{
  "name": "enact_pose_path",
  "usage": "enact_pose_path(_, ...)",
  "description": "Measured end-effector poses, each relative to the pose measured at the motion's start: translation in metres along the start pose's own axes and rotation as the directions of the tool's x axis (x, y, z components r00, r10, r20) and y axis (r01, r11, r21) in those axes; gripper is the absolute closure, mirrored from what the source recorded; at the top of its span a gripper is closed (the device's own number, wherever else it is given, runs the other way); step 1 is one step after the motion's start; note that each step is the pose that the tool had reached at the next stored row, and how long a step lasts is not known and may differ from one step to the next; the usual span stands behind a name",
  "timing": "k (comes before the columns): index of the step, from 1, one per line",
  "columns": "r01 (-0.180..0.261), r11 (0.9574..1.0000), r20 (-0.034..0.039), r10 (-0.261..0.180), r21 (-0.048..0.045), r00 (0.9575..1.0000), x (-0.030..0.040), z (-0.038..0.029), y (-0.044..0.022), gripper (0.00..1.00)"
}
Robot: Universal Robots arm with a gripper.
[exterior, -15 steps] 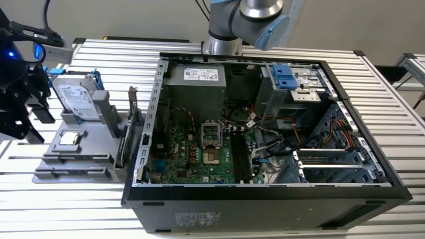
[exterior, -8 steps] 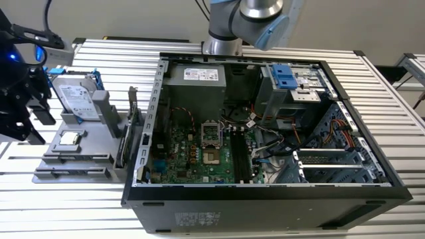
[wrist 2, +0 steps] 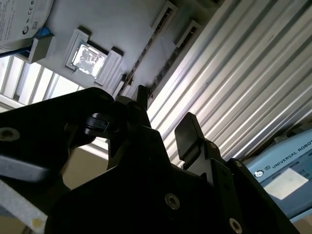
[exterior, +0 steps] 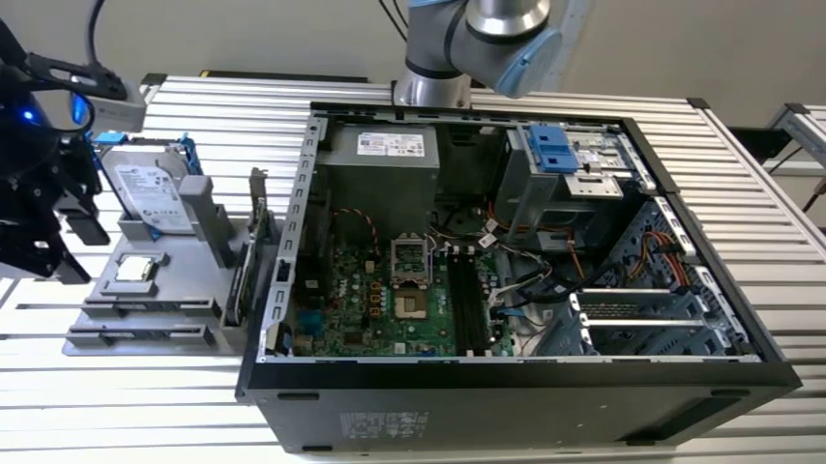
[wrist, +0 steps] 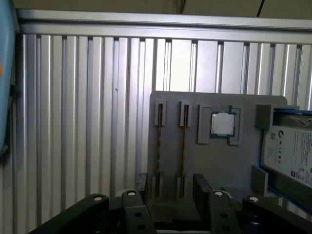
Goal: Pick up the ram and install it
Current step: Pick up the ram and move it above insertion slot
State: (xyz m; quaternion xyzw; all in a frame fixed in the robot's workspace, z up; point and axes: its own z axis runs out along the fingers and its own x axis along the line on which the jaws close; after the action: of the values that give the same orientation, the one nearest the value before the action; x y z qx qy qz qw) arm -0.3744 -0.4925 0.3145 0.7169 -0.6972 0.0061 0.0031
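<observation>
While black pincer (wrist: 171,183) hung wide and empty over grey plastic tray (wrist: 214,161), thin edge-on circuit-board ram (wrist: 183,146) in tray slot seemed liable to skewed, slipping grip if closed off-centre.

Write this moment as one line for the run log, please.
gripper: open, empty, over gray holder | ram: edge-on in holder slot, not yet picked

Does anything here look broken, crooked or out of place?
Nothing stands out. The computer case lies open on its side; the hard drive and processor chip sit in their holders on the gray tray, with the open gripper above it.
</observation>
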Motion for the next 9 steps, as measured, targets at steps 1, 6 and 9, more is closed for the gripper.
enact_pose_path(1,0.001,1.0,0.0002,-0.001,0.0002,1.0,0.0,0.0006,0.0,0.0)
enact_pose_path(6,0.002,1.0,0.0001,-0.002,0.0001,1.0,0.0001,0.004,0.0,0.0)
enact_pose_path(9,0.003,1.0,0.0,-0.003,0.0001,1.0,0.0,0.0065,0.0,0.0)
